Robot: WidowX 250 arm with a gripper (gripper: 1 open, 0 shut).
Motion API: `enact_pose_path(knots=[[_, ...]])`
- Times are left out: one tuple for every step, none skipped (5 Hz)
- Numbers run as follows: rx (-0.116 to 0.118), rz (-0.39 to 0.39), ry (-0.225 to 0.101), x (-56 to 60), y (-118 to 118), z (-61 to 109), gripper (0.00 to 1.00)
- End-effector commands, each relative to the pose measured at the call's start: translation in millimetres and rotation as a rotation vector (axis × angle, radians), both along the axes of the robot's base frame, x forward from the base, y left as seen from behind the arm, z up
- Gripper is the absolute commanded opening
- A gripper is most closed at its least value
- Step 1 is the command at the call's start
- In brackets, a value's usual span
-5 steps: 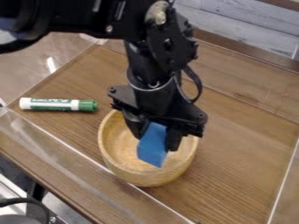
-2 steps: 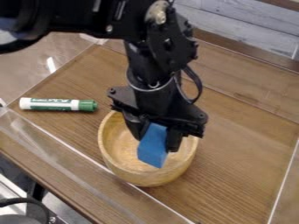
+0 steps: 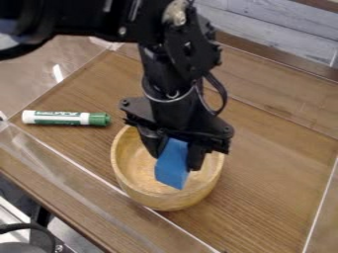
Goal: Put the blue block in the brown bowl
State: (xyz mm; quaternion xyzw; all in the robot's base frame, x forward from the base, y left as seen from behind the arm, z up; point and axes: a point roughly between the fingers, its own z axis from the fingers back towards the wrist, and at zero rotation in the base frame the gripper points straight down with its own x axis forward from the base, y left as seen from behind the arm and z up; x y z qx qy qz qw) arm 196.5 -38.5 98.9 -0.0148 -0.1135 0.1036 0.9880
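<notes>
My black gripper (image 3: 177,148) points almost straight down over the brown bowl (image 3: 132,178) and is shut on the blue block (image 3: 173,166). The block hangs upright between the fingers, its lower end inside the bowl's hollow, close to the bowl's floor; whether it touches the wood I cannot tell. The block's upper end is hidden by the fingers. The bowl is round, light-brown wood with thick walls, and sits near the table's front edge.
A green-and-white marker (image 3: 63,119) lies to the left of the bowl on the wooden table (image 3: 278,188). A raised clear rim runs along the table's front-left edge. The black arm rises from the gripper toward the upper left.
</notes>
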Motion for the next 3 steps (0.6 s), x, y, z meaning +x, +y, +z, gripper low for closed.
enact_pose_path(knots=[[-0.006, 0.017, -0.030, 5.8, 2.0, 7.8, 0.00], [-0.009, 0.024, -0.030, 6.7, 2.4, 8.0, 0.00], [-0.009, 0.027, -0.028, 5.6, 2.9, 5.1, 0.00]])
